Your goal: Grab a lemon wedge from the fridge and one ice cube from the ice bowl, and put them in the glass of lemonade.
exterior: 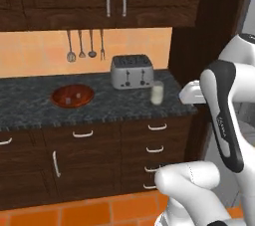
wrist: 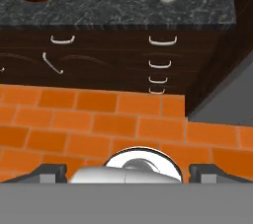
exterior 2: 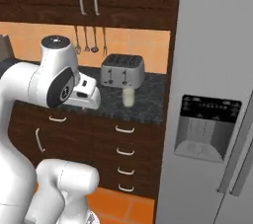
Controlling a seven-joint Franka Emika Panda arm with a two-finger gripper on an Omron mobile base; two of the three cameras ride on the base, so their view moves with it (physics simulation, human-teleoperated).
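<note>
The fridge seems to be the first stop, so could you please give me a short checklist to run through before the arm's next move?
1. Fridge doors open for reaching in: not ok, both shut.
2. Gripper open and empty: ok.
3. Lemon wedge located: cannot tell, hidden behind shut doors.
4. Glass of lemonade upright on the counter: ok.
5. Ice bowl holds ice cubes: ok, pale pieces inside.

From behind we overlook the counter (exterior: 30,105) from either side (both views share the toaster (exterior: 132,71)), while our hand view faces down.
</note>
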